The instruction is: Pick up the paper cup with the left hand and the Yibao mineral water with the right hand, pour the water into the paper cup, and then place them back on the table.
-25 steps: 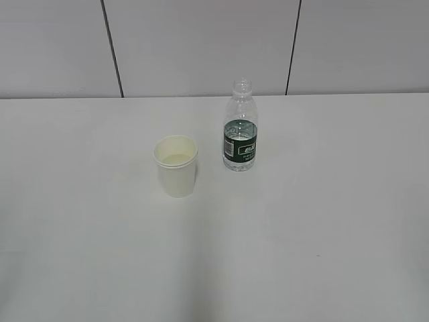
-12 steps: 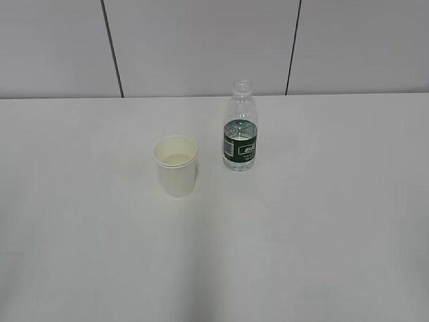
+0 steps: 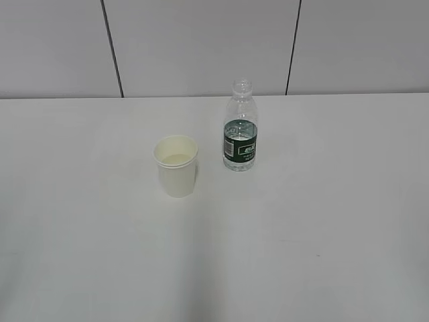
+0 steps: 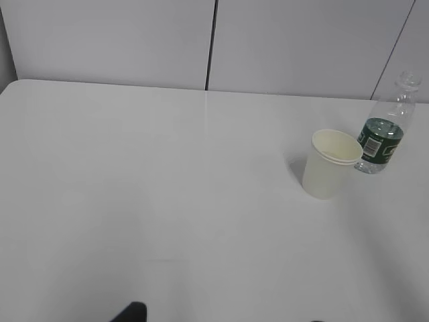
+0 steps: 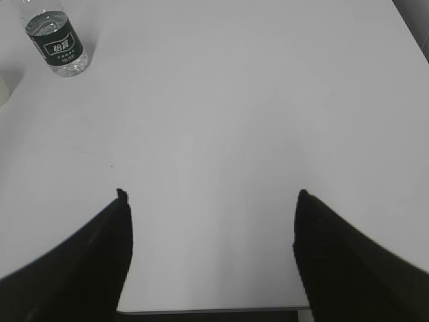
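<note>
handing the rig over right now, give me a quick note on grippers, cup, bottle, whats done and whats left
Right hand: open, empty, well short of the bottle.
Left hand: only a finger tip shows at the frame edge; holds nothing.
Paper cup upright on the table; Yibao mineral water upright to its right and slightly behind, uncapped, apart from it.
Done: neither thing is held now.
Left: nothing.
</note>
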`<state>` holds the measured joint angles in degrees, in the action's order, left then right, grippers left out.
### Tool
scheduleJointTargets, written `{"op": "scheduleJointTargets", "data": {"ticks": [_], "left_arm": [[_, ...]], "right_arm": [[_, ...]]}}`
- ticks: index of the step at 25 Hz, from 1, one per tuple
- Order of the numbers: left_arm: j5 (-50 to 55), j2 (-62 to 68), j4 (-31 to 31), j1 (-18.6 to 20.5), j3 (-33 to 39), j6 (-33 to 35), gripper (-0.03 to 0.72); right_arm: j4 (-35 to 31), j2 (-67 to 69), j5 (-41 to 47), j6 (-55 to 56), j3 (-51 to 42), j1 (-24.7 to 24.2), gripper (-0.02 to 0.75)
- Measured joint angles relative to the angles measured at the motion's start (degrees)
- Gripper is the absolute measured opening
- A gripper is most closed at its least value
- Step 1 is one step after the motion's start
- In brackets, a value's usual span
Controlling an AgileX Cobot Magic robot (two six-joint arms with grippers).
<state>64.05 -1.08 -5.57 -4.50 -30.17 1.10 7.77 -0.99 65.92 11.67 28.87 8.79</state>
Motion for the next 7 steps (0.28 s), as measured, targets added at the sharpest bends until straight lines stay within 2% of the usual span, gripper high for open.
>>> {"op": "scheduleJointTargets", "data": {"ticks": [7], "left_arm": [[0.0, 0.0, 0.0, 0.0, 0.0, 0.0, 0.433]], "right_arm": [[0.0, 0.0, 0.0, 0.0, 0.0, 0.0, 0.585]]}}
